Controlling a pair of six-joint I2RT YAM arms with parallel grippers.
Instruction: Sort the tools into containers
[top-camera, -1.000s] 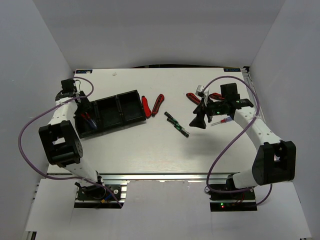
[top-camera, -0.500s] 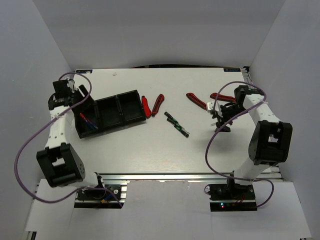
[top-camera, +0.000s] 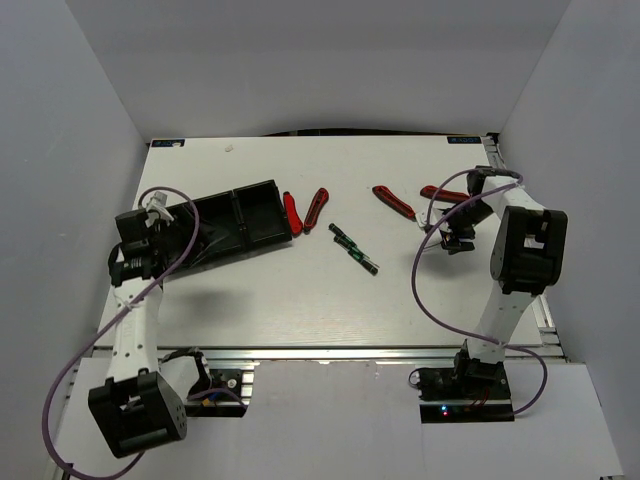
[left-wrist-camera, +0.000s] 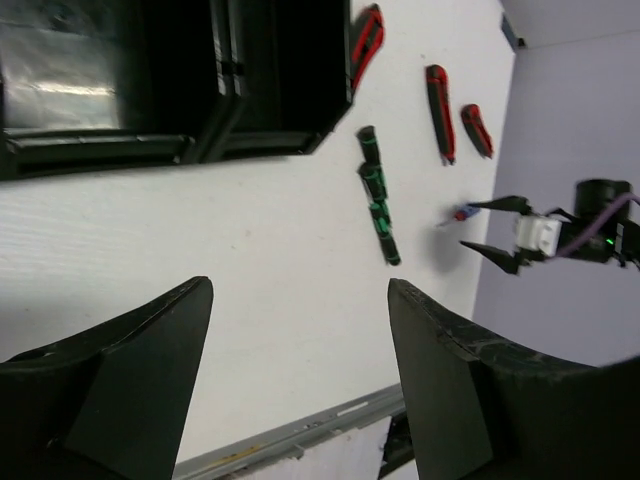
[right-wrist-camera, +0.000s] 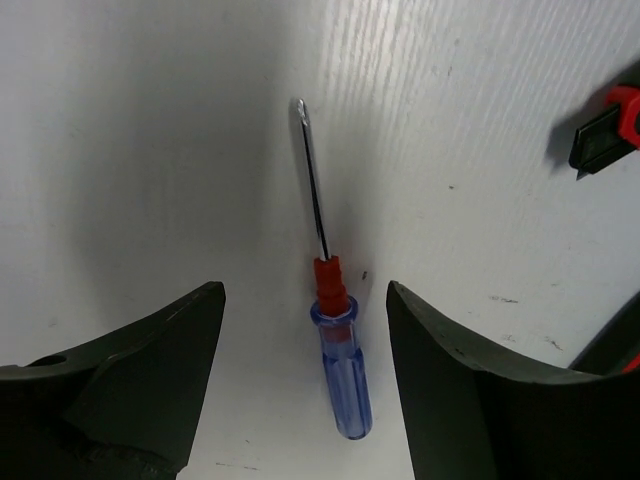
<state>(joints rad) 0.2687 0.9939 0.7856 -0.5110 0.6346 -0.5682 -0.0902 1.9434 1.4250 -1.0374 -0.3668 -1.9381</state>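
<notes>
Seven tools sit unsorted: four cutters (top-camera: 316, 208), two black-and-green screwdrivers (top-camera: 354, 248) at centre, blue screwdriver (right-wrist-camera: 340, 370) at 3 o'clock straddled by the wide, empty right claw (right-wrist-camera: 302, 290); left claw (left-wrist-camera: 300, 285) wide, empty, near tray (top-camera: 255, 188) at 9 o'clock, contents possibly hidden.

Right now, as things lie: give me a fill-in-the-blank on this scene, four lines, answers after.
Between the fingers of the right hand lies a screwdriver with a ____ handle.
The black-and-green screwdrivers lie on the ____, outside the tray.
____ red-and-black cutters lie outside the tray.
The left hand is ____ and holds nothing.
Missing: blue; table; four; open.
</notes>
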